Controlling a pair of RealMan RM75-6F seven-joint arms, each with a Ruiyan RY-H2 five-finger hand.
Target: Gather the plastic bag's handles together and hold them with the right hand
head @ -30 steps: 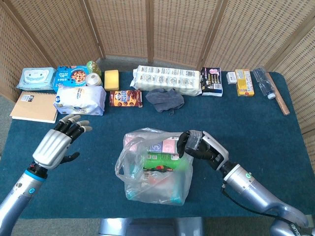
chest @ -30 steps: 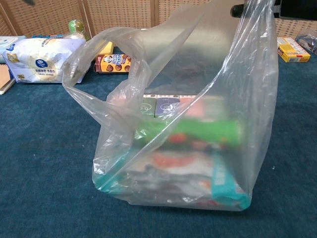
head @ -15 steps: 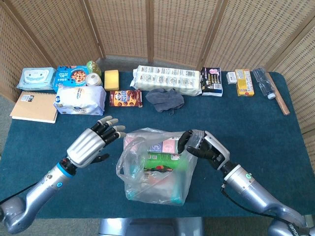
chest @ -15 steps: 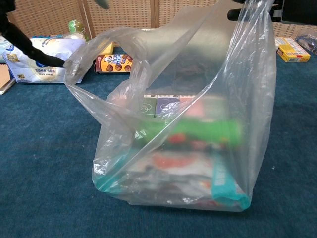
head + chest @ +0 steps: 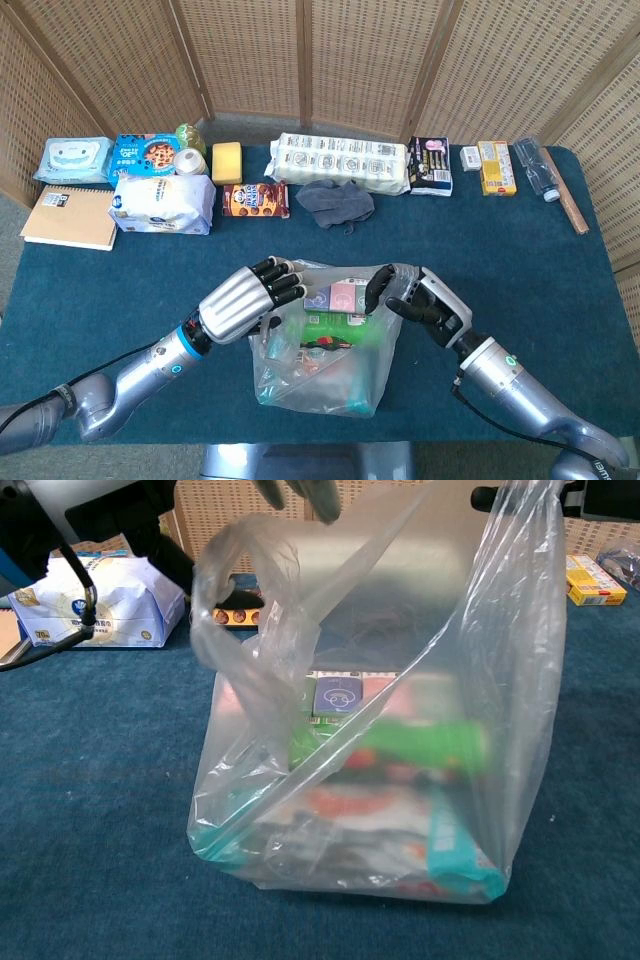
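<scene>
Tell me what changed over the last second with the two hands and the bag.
The left hand swept in from the table's left side to the plastic bag and now pushes its left handle toward the right hand. The right hand kept gripping the other handle; the bag stayed put.

Clear plastic bag [image 5: 325, 350] upright mid-table, full of groceries, handles [image 5: 235, 590] raised.

Head view: high, looking down toward 12 o'clock. Chest view: low, close. Both share the clear plastic bag of groceries [image 5: 322, 345] [image 5: 370, 760].
</scene>
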